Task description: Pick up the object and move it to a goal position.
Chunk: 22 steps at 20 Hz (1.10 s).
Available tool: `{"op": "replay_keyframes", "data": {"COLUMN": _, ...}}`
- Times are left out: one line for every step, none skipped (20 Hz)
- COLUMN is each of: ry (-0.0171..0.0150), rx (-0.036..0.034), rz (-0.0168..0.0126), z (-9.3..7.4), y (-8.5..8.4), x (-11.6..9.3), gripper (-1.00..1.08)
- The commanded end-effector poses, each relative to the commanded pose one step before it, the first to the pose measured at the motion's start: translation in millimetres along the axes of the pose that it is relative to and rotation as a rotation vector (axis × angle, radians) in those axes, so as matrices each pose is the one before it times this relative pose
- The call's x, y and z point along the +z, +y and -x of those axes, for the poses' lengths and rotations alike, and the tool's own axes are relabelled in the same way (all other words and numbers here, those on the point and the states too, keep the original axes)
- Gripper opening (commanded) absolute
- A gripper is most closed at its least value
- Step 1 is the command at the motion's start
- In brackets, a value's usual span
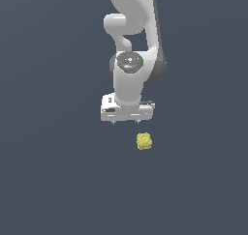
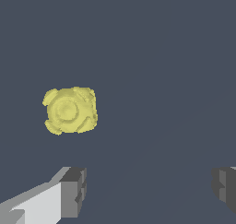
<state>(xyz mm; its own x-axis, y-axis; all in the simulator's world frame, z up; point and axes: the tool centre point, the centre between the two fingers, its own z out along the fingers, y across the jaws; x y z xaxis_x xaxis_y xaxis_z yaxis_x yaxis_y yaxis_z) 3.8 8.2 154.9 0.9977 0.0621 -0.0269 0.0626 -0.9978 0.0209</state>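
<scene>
The claw (image 1: 127,122) is held with its jaws spread wide and nothing between them. The object (image 1: 144,141) is seen lying apart from it on the dark table (image 1: 58,181), offset toward the exterior view's right and nearer the camera. No long axis is shown; it is roughly round. One claw and one object are counted.
</scene>
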Motion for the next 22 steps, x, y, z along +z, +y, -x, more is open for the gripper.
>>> {"op": "replay_keyframes", "data": {"ry": 0.00215, "rx": -0.00997, "rz": -0.00083, "z": -4.7, "y": -8.81, "x": 6.18, "gripper": 1.0}}
{"op": "replay_keyframes", "data": {"ry": 0.00161, "rx": -0.00483, "rz": -0.00055, "z": -2.62, "y": -4.51, "x": 3.24, "gripper": 1.0}}
{"op": "replay_keyframes", "data": {"ry": 0.00179, "rx": -0.00541, "rz": -0.00068, "z": -2.87, "y": -5.08, "x": 3.65, "gripper": 1.0}}
{"op": "replay_keyframes", "data": {"ry": 0.00195, "rx": -0.00592, "rz": -0.00085, "z": -3.11, "y": -5.63, "x": 4.09, "gripper": 1.0}}
{"op": "replay_keyframes", "data": {"ry": 0.00214, "rx": -0.00644, "rz": -0.00108, "z": -3.32, "y": -6.22, "x": 4.54, "gripper": 1.0}}
{"op": "replay_keyframes", "data": {"ry": 0.00234, "rx": -0.00696, "rz": -0.00136, "z": -3.52, "y": -6.83, "x": 5.01, "gripper": 1.0}}
{"op": "replay_keyframes", "data": {"ry": 0.00241, "rx": -0.00713, "rz": -0.00159, "z": -3.52, "y": -7.1, "x": 5.23, "gripper": 1.0}}
{"op": "replay_keyframes", "data": {"ry": 0.00222, "rx": -0.00652, "rz": -0.00163, "z": -3.15, "y": -6.6, "x": 4.9, "gripper": 1.0}}
{"op": "replay_keyframes", "data": {"ry": 0.00201, "rx": -0.00586, "rz": -0.00162, "z": -2.8, "y": -6.04, "x": 4.54, "gripper": 1.0}}
{"op": "replay_keyframes", "data": {"ry": 0.00181, "rx": -0.00525, "rz": -0.00158, "z": -2.46, "y": -5.49, "x": 4.15, "gripper": 1.0}}
{"op": "replay_keyframes", "data": {"ry": 0.0016, "rx": -0.00463, "rz": -0.00149, "z": -2.14, "y": -4.92, "x": 3.75, "gripper": 1.0}}
{"op": "replay_keyframes", "data": {"ry": 0.00143, "rx": -0.00412, "rz": -0.00141, "z": -1.84, "y": -4.39, "x": 3.32, "gripper": 1.0}}
{"op": "replay_keyframes", "data": {"ry": 0.0012, "rx": -0.00344, "rz": -0.00124, "z": -1.57, "y": -3.75, "x": 2.92, "gripper": 1.0}}
{"op": "replay_keyframes", "data": {"ry": 0.00105, "rx": -0.00301, "rz": -0.00113, "z": -1.3, "y": -3.26, "x": 2.46, "gripper": 1.0}}
{"op": "replay_keyframes", "data": {"ry": 0.00083, "rx": -0.00237, "rz": -0.00092, "z": -1.05, "y": -2.62, "x": 2.04, "gripper": 1.0}}
{"op": "replay_keyframes", "data": {"ry": 0.00064, "rx": -0.00183, "rz": -0.00073, "z": -0.8, "y": -2.04, "x": 1.6, "gripper": 1.0}}
{"op": "replay_keyframes", "data": {"ry": 0.00048, "rx": -0.00136, "rz": -0.00055, "z": -0.57, "y": -1.49, "x": 1.13, "gripper": 1.0}}
{"op": "replay_keyframes", "data": {"ry": 0.0003, "rx": -0.00086, "rz": -0.00035, "z": -0.34, "y": -0.92, "x": 0.67, "gripper": 1.0}}
{"op": "replay_keyframes", "data": {"ry": 0.0, "rx": 0.0, "rz": 0.0, "z": -0.12, "y": -0.13, "x": 0.29, "gripper": 1.0}}
{"op": "replay_keyframes", "data": {"ry": -0.00166, "rx": 0.00017, "rz": 0.00026, "z": 1.06, "y": 0.81, "x": -0.84, "gripper": 1.0}}
{"op": "replay_keyframes", "data": {"ry": 0.0, "rx": 0.0, "rz": 0.0, "z": 0.0, "y": -0.01, "x": 0.42, "gripper": 1.0}}
{"op": "replay_keyframes", "data": {"ry": 0.0, "rx": 0.0, "rz": 0.0, "z": 0.0, "y": -0.02, "x": 1.26, "gripper": 1.0}}
